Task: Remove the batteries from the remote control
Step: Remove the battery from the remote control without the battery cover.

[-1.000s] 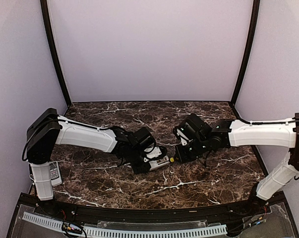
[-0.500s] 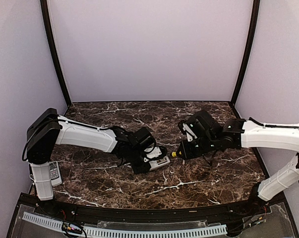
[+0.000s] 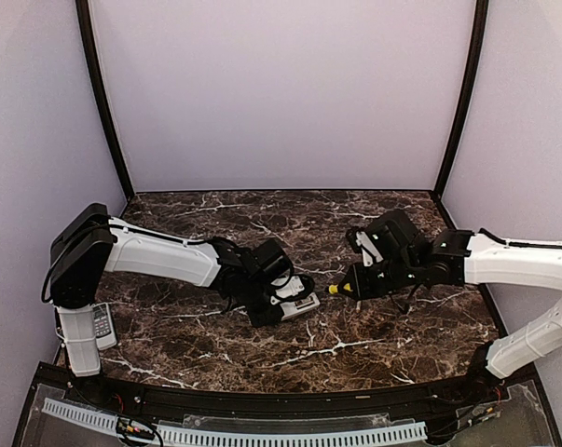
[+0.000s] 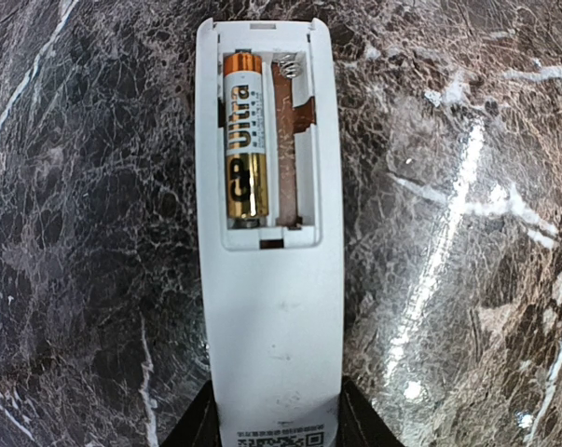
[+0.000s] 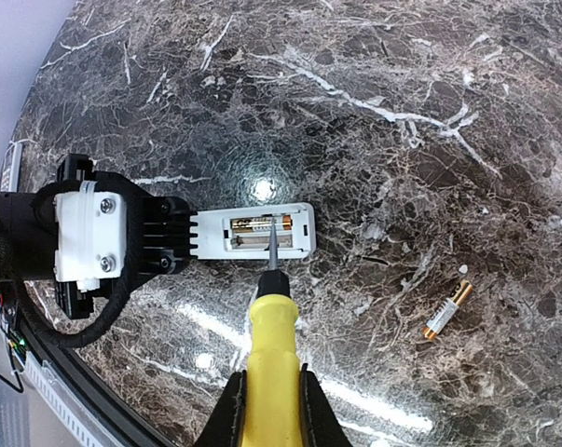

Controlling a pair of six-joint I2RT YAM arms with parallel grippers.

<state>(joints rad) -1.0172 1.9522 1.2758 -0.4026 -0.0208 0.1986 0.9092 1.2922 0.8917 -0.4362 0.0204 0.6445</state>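
My left gripper (image 4: 276, 428) is shut on the white remote control (image 4: 267, 279), which lies back-up on the marble table with its cover off. One gold-and-black battery (image 4: 243, 140) sits in the left slot; the slot beside it is empty. My right gripper (image 5: 271, 414) is shut on a yellow-handled screwdriver (image 5: 269, 345), whose tip points over the open compartment of the remote (image 5: 253, 231). A second battery (image 5: 447, 308) lies loose on the table to the right. In the top view the remote (image 3: 297, 304) lies between the left gripper (image 3: 276, 303) and the right gripper (image 3: 355, 284).
A calculator (image 3: 102, 325) lies at the table's left edge beside the left arm's base. The dark marble table (image 3: 262, 223) is walled at the back and sides. A cable tray runs along the front edge (image 3: 234, 433).
My right arm has drawn back to the right, carrying the screwdriver a little away from the remote. The left arm and the remote have not moved.
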